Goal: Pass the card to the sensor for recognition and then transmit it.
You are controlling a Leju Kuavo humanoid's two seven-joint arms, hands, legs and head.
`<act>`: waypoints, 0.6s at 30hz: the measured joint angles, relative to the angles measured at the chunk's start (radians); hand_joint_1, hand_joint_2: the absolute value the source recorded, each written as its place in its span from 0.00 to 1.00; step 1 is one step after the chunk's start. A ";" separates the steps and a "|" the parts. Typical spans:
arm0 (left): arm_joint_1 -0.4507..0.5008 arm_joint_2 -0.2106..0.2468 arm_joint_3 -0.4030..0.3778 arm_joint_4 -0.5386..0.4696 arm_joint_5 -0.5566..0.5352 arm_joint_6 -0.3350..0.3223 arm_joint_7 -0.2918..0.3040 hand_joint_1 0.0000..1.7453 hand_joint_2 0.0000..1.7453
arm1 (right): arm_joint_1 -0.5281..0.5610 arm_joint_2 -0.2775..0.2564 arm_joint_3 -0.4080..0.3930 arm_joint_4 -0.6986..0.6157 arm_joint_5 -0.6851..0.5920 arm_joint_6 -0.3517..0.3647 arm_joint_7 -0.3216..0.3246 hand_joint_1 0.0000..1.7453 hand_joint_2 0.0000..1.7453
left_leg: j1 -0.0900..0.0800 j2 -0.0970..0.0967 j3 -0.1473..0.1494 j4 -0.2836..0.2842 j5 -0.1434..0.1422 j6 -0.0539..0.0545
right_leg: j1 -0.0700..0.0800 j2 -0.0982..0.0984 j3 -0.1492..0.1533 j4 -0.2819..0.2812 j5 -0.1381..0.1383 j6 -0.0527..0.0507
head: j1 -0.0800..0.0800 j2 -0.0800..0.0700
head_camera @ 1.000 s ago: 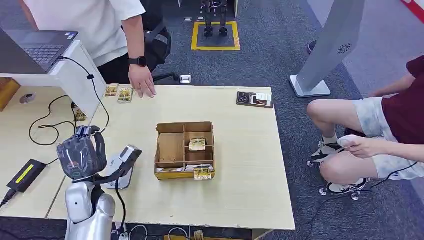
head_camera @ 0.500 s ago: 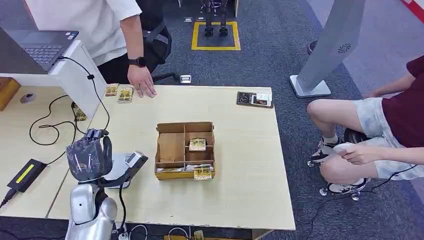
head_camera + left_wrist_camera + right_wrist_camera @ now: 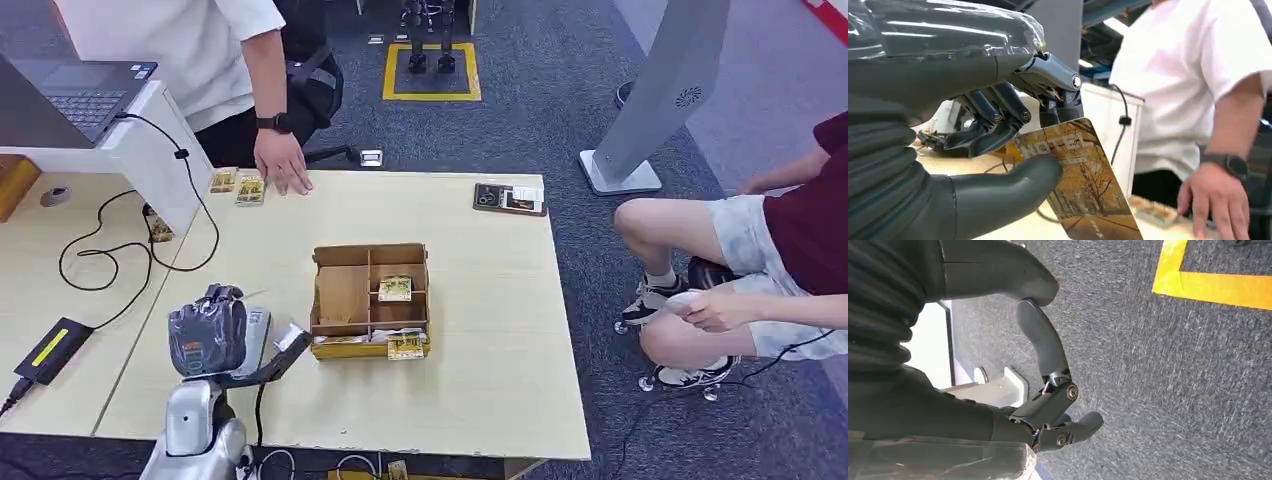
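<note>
The left hand (image 3: 208, 335) pinches the card (image 3: 1075, 180) between thumb and fingers, hovering over the grey sensor (image 3: 258, 328) at the table's (image 3: 480, 300) near-left part, just left of the cardboard box (image 3: 368, 298). Recognition looks underway, I judge; transmitting it remains. The right hand (image 3: 1048, 390) hangs over carpet, fingers apart, holding nothing.

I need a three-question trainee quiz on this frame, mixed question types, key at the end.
1. True or false: the left robot hand holds a card.
2. What word is printed on that card?
3. The cardboard tray on the table lies: A) in front of the robot, B) under the laptop, C) on the carpet.

Key: 1 true, pinched between thumb and fingers. 2 HOTEL. 3 A.
</note>
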 joint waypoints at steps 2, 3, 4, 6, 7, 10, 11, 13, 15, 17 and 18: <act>-0.008 0.010 -0.015 0.064 0.000 0.000 0.022 1.00 1.00 | 0.001 -0.002 0.000 -0.001 0.000 0.000 -0.002 0.00 1.00 | 0.000 0.000 0.000 0.000 0.000 0.000 | 0.000 0.000 0.000 0.000 0.000 0.000 | 0.000 0.000; -0.008 0.014 -0.026 0.091 0.001 0.000 0.033 1.00 1.00 | 0.001 -0.002 0.000 -0.001 0.001 0.002 -0.002 0.00 1.00 | 0.000 0.000 0.000 0.000 0.000 0.000 | 0.000 0.000 0.000 0.000 0.000 0.000 | 0.000 0.000; -0.008 0.015 -0.033 0.103 0.004 0.000 0.036 1.00 1.00 | 0.002 -0.003 0.000 -0.002 0.001 0.003 -0.002 0.00 1.00 | 0.000 0.000 0.000 0.000 0.000 0.000 | 0.000 0.000 0.000 0.000 0.000 0.000 | 0.000 0.000; -0.009 0.018 -0.038 0.112 0.004 0.001 0.049 1.00 1.00 | 0.004 -0.003 0.000 -0.002 0.001 0.006 -0.002 0.00 1.00 | 0.000 0.000 0.000 0.000 0.000 0.000 | 0.000 0.000 0.000 0.000 0.000 0.000 | 0.000 0.000; -0.012 0.019 -0.041 0.122 0.003 0.002 0.062 1.00 1.00 | 0.004 -0.003 0.000 -0.002 0.004 0.006 0.001 0.00 1.00 | 0.000 0.000 0.000 0.000 0.000 0.000 | 0.000 0.000 0.000 0.000 0.000 0.000 | 0.000 0.000; -0.022 0.022 -0.051 0.162 -0.001 0.003 0.096 1.00 1.00 | 0.004 -0.003 0.000 -0.003 0.006 0.006 0.002 0.00 1.00 | 0.000 0.000 0.000 0.000 0.000 0.000 | 0.000 0.000 0.000 0.000 0.000 0.000 | 0.000 0.000; -0.025 0.022 -0.054 0.174 -0.001 0.003 0.100 1.00 1.00 | 0.004 -0.002 0.000 -0.003 0.006 0.006 0.002 0.00 1.00 | 0.000 0.000 0.000 0.000 0.000 0.000 | 0.000 0.000 0.000 0.000 0.000 0.000 | 0.000 0.000; -0.032 0.023 -0.058 0.196 -0.001 0.003 0.106 1.00 1.00 | 0.004 -0.003 0.000 -0.003 0.006 0.006 0.002 0.00 1.00 | 0.000 0.000 0.000 0.000 0.000 0.000 | 0.000 0.000 0.001 0.000 0.000 0.000 | 0.000 0.000; -0.038 0.027 -0.065 0.215 -0.001 0.003 0.106 1.00 1.00 | 0.004 -0.003 0.000 -0.005 0.006 0.006 0.002 0.00 1.00 | 0.000 0.000 0.001 0.000 0.000 0.000 | 0.000 0.000 0.001 0.000 0.000 0.000 | 0.000 0.000; -0.042 0.029 -0.069 0.229 -0.001 0.003 0.106 1.00 1.00 | 0.004 -0.003 0.000 -0.005 0.006 0.006 0.001 0.00 1.00 | 0.000 0.000 0.001 0.000 0.000 0.000 | 0.000 0.000 0.002 0.000 0.000 0.000 | 0.000 0.000; -0.045 0.029 -0.071 0.236 -0.002 0.003 0.107 1.00 1.00 | 0.004 -0.003 0.000 -0.006 0.006 0.006 0.001 0.00 1.00 | 0.000 0.000 0.002 0.000 0.000 0.000 | 0.000 0.000 0.002 0.000 0.000 0.000 | 0.000 0.000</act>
